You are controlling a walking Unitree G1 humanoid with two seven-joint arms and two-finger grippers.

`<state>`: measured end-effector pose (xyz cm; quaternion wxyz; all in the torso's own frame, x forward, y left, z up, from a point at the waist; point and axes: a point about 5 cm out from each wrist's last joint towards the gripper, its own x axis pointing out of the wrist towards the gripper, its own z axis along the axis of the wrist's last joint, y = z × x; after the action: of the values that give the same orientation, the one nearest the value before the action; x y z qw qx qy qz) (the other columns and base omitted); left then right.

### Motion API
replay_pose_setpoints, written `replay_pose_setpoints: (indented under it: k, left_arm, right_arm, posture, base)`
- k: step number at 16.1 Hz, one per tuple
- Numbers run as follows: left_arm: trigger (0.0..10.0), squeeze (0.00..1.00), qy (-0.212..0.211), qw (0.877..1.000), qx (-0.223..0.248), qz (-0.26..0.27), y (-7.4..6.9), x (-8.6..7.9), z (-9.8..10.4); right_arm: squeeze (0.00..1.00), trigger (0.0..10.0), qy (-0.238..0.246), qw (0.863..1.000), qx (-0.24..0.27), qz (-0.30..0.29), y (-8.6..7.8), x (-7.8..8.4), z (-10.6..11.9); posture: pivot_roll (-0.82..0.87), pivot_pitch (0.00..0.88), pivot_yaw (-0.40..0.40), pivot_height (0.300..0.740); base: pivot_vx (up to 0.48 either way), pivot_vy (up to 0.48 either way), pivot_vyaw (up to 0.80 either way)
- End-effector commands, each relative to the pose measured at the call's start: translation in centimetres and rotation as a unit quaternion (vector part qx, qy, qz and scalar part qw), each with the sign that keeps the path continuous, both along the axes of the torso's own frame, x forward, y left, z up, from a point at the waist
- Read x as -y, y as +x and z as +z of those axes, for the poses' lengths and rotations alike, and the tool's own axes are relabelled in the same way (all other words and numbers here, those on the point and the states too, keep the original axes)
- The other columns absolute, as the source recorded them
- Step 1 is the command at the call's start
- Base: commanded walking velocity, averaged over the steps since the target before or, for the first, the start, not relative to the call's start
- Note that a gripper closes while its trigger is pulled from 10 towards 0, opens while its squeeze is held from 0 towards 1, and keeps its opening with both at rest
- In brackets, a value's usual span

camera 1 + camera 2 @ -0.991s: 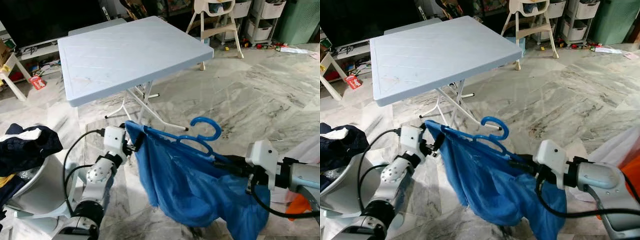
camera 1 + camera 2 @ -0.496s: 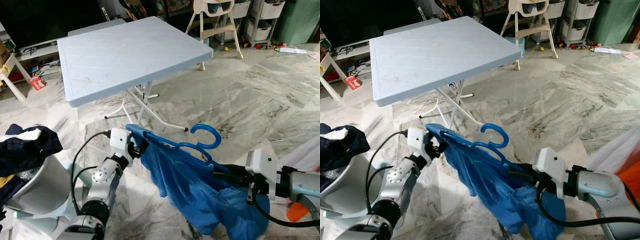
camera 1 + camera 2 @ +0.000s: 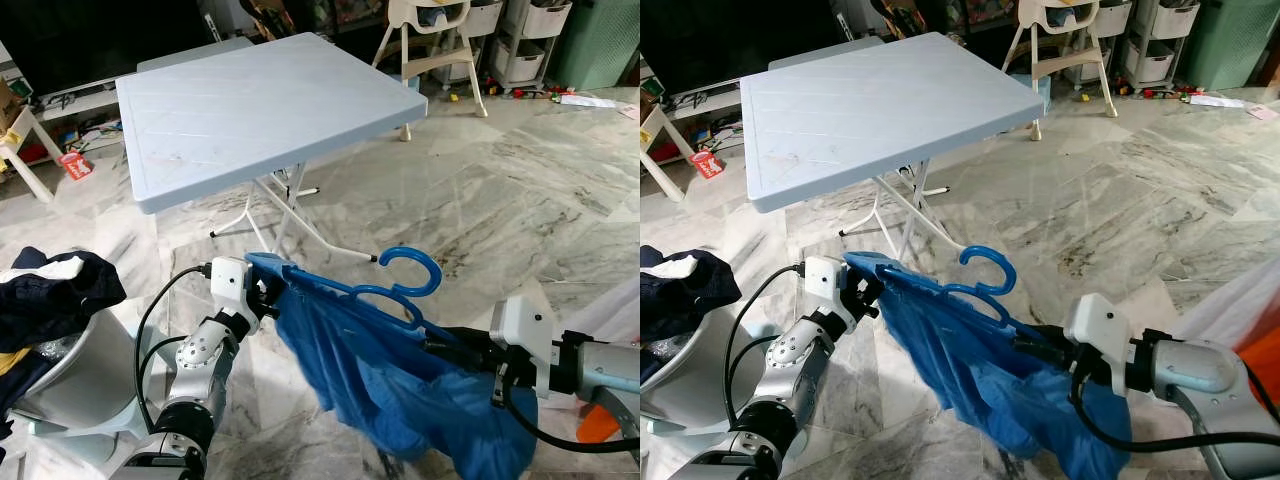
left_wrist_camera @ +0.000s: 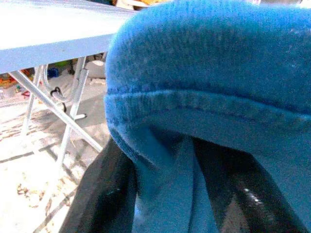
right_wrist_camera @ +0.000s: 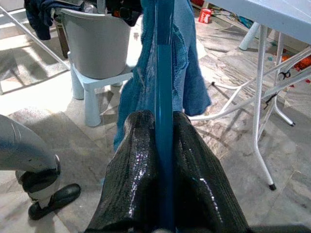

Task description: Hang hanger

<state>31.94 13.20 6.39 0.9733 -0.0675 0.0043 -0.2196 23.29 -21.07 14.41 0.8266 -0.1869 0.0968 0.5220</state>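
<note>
Right gripper (image 5: pixel 164 160) clenched on blue hanger (image 3: pixel 395 292); left gripper (image 3: pixel 268 290) grasping blue cloth (image 3: pixel 390 385) at hanger's other end, before desk (image 3: pixel 250 110).

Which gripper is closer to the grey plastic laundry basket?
Left. The left gripper holds the blue garment beside the grey plastic laundry basket; the right gripper is far across.

The hanger (image 3: pixel 385 291) looked like smooth, glossy blue plastic. The garment (image 3: pixel 390 385) on it was soft matt blue cloth with a ribbed hem. The right gripper's fingers (image 5: pixel 194 189) were black and finely textured, with a sheen. The table (image 3: pixel 250 105) was matt pale plastic on metal legs; the floor (image 3: pixel 520 190) was polished marble.
</note>
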Motion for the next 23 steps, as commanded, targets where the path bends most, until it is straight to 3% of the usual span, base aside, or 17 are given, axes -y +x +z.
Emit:
replay_pose_setpoints:
  k: [1, 11, 17, 21, 23]
  left_arm:
    - [0.0, 0.00, 0.000, 1.000, 0.010, 0.013, 0.2, -0.7, 0.4]
    - [0.0, 0.00, 0.014, 0.999, 0.021, 0.042, 0.4, -2.4, 0.9]
    - [0.0, 0.00, 0.016, 0.997, 0.055, 0.054, -0.2, -4.2, 1.9]
    - [0.0, 0.00, 0.014, 0.996, 0.071, 0.052, -0.7, -4.7, 2.7]
    - [0.0, 0.00, 0.013, 0.996, 0.070, 0.050, -0.8, -4.6, 2.7]
  right_arm:
    - [0.00, 10.0, 0.003, 1.000, 0.017, 0.016, 0.2, -0.5, 0.7]
    - [0.00, 10.0, 0.003, 1.000, 0.019, 0.012, 0.2, -0.6, 0.4]
    - [0.00, 10.0, -0.036, 0.999, 0.027, -0.009, 0.4, 0.0, -1.8]
    - [0.00, 10.0, -0.087, 0.992, 0.056, -0.072, 1.5, 2.0, -3.9]
    - [0.00, 10.0, -0.091, 0.991, 0.057, -0.083, 1.5, 2.6, -4.4]
  posture:
    - [-0.19, 0.036, 0.128, 0.740]
    - [-0.18, 0.035, 0.133, 0.740]
    - [-0.16, 0.034, 0.131, 0.740]
    - [-0.15, 0.027, 0.127, 0.740]
    - [-0.15, 0.025, 0.127, 0.740]
  base:
    - [0.000, 0.000, 0.00]
    - [0.000, 0.000, 0.00]
    - [0.000, 0.000, 0.00]
    - [0.000, 0.000, 0.00]
    - [0.000, 0.000, 0.00]
